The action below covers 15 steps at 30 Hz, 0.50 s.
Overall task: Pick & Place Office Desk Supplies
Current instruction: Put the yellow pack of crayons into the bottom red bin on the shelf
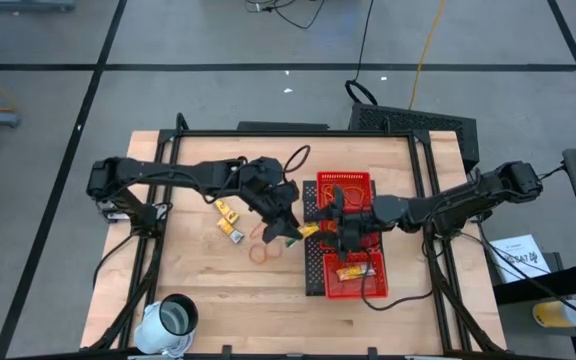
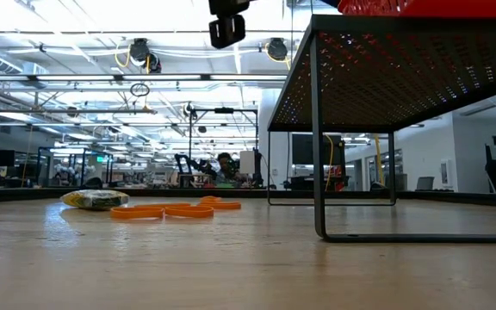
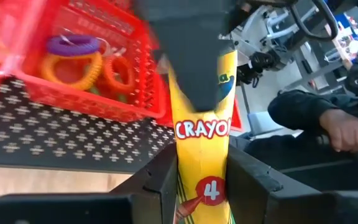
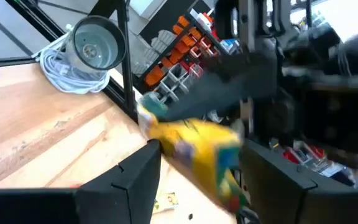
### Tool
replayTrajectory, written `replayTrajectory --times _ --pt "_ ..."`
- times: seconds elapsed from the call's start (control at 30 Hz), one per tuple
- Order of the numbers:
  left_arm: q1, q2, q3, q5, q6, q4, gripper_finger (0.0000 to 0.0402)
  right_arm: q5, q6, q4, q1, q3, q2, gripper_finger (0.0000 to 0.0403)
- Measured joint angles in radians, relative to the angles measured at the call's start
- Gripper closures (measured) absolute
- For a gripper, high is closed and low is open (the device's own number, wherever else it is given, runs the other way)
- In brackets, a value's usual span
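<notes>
Crayon pack (image 3: pixel 205 143), small yellow 4-count carton, held in mid-air at the left edge of the red mesh tray (image 1: pixel 320 185), over the table (image 1: pixel 198 280). Left gripper (image 1: pixel 290 230) pinches 1 end; right gripper (image 1: pixel 340 228) has its fingers on either side of the other end, grip unclear. Judged light, stiff but crushable, glossy and slippery: take flat faces, moderate squeeze. 2 more packs (image 1: pixel 230 220) and soft rubber bands (image 1: pixel 261 253) lie mid-table; bands also in tray
</notes>
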Motion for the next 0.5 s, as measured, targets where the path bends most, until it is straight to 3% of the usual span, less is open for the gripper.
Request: replayTrajectory --times 0.2,0.5 --pt "0.025 -0.001 0.0 -0.002 -0.004 -0.002 0.0284 0.004 -0.029 0.008 0.013 0.0 -0.001 0.0249" --pt "0.024 -0.01 0.0 -0.001 0.09 0.005 0.0284 0.003 -0.017 0.002 0.014 0.0 -0.002 0.0367"
